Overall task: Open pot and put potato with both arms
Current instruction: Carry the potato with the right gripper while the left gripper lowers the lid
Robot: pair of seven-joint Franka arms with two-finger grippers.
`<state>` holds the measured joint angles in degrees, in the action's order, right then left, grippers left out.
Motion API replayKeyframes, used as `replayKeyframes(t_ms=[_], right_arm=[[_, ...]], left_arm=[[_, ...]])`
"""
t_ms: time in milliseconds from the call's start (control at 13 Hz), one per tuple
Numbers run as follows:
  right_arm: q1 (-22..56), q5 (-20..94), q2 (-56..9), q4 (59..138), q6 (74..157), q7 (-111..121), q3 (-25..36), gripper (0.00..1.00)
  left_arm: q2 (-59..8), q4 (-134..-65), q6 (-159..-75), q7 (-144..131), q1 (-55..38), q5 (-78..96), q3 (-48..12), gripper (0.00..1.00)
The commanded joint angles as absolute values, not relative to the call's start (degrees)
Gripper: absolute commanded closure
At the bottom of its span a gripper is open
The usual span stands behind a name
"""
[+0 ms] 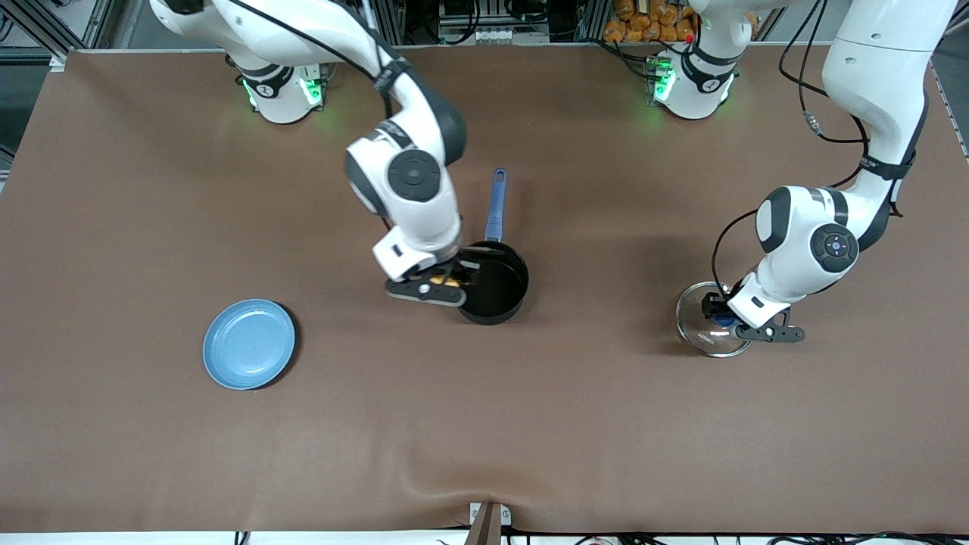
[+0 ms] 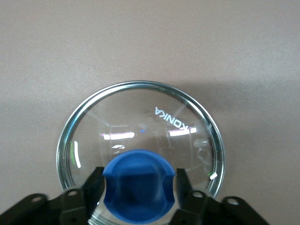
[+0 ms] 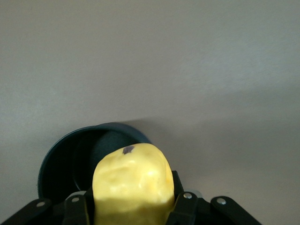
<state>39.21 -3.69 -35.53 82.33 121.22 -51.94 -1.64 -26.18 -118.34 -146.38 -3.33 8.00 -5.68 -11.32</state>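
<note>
Over the open pot (image 1: pixel 493 281) at its rim, the right gripper (image 1: pixel 437 286) clamps the potato (image 3: pixel 132 185), ready for release inside, while the left gripper (image 1: pixel 728 324), fingers just parted around the knob, rests at the lid (image 2: pixel 140 140) set on the table.

The front view looks down from a high camera that faces the two robot bases along its top edge, far enough off to take in the whole brown table (image 1: pixel 151 454). The left wrist view looks steeply down from close above the clear glass lid with a blue knob (image 2: pixel 140 136), which fills the lower middle of the view; the front view shows that same lid (image 1: pixel 708 333) small, toward the left arm's end of the table. The right wrist view sits close over the bumpy yellow potato (image 3: pixel 132 187) and the open black saucepan (image 3: pixel 70 159), both also seen mid-table in the front view.
</note>
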Motion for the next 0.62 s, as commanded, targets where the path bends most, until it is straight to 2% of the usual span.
replayKeyframes(t_ms=[0, 308, 538], right_arm=[[42.1, -5.4, -39.3, 79.5, 123.3, -54.4, -1.1, 0.79], [45.0, -5.3, -43.2, 79.4, 127.8, -54.8, -1.1, 0.79], [45.0, -5.4, -44.6, 79.4, 128.6, -54.8, -1.1, 0.79]], left_arm=[[-24.7, -118.0, -147.2, -3.5, 9.0, -5.0, -12.0, 0.00], [-18.6, -117.0, -143.5, -5.4, 9.0, -3.3, -12.6, 0.00], [-12.9, -113.2, -137.8, -5.5, 8.8, -0.7, -13.5, 0.00]])
